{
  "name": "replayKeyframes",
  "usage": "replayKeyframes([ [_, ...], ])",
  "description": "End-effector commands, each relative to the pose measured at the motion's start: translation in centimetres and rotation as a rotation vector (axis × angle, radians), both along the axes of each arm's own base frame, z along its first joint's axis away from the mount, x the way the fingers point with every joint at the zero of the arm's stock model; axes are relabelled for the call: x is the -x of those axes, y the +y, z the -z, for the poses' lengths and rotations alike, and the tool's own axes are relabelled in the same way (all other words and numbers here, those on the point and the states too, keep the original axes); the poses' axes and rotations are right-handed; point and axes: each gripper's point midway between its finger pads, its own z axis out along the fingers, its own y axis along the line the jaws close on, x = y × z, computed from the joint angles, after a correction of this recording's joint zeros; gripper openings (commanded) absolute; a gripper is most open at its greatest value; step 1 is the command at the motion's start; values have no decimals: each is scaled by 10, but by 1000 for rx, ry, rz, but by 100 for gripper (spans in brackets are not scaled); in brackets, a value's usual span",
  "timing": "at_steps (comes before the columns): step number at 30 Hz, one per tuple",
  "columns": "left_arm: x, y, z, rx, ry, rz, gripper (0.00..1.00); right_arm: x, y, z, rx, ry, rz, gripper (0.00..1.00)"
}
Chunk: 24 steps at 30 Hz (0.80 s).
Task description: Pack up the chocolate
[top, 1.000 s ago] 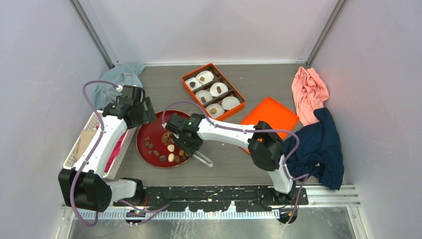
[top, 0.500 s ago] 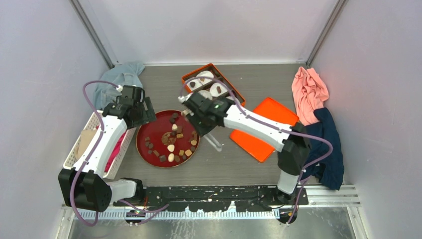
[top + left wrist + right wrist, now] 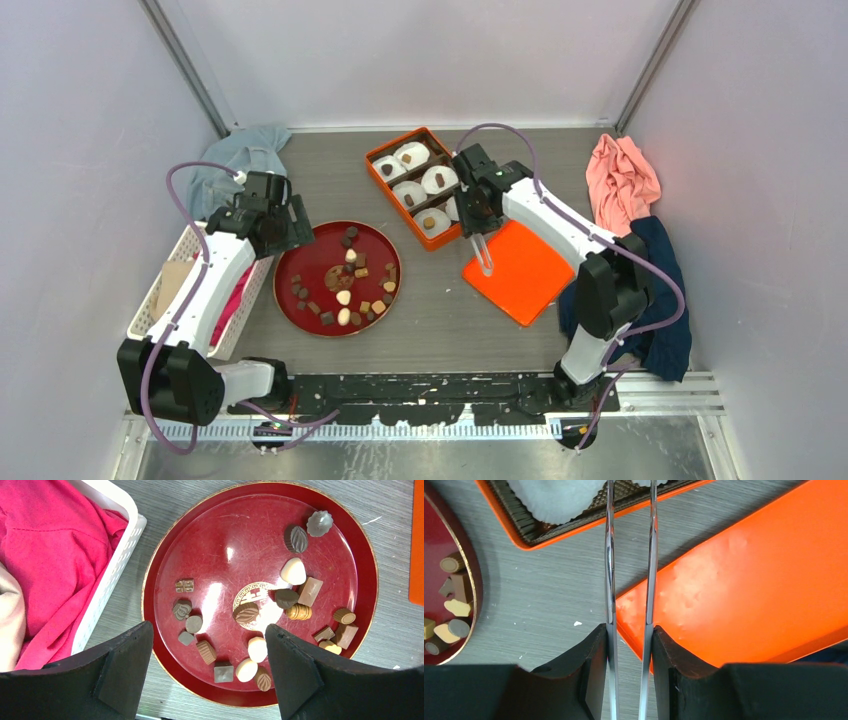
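Several small chocolates (image 3: 345, 285), dark brown, tan and cream, lie on a round red plate (image 3: 300, 262). They also show in the left wrist view (image 3: 292, 571) on the plate (image 3: 220, 540). My left gripper (image 3: 285, 225) hovers open and empty over the plate's left edge. My right gripper (image 3: 472, 208) is shut on metal tongs (image 3: 610, 555) beside the orange box (image 3: 372, 175). The box holds white paper cups (image 3: 440, 180), some with a chocolate inside. The tong tips reach over the box (image 3: 524, 525) and are cut off, so I cannot tell whether they hold anything.
The orange lid (image 3: 525, 270) lies flat right of the box, under the tongs' tail end, and shows in the right wrist view (image 3: 749, 580). A white basket (image 3: 165, 290) with pink cloth stands left of the plate. A grey-blue cloth (image 3: 235, 155), a pink cloth (image 3: 620, 185) and a navy cloth (image 3: 650, 290) lie at the edges.
My right arm has swung with the tongs from over the red plate to the right, to the orange box's near corner. The left arm has not moved.
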Motion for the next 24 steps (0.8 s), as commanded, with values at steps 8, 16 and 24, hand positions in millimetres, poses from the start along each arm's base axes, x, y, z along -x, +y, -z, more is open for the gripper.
replayKeyframes([
  [8, -9, 2, -17, -3, -70, -3, 83, -33, 2, 8, -82, -23, 62, 20],
  [16, -8, 2, -17, -2, -71, -2, 83, -47, -2, 23, -89, 3, 106, 23],
  [24, -11, 1, -18, 3, -73, 0, 83, -47, -5, 22, -80, -2, 117, 31],
])
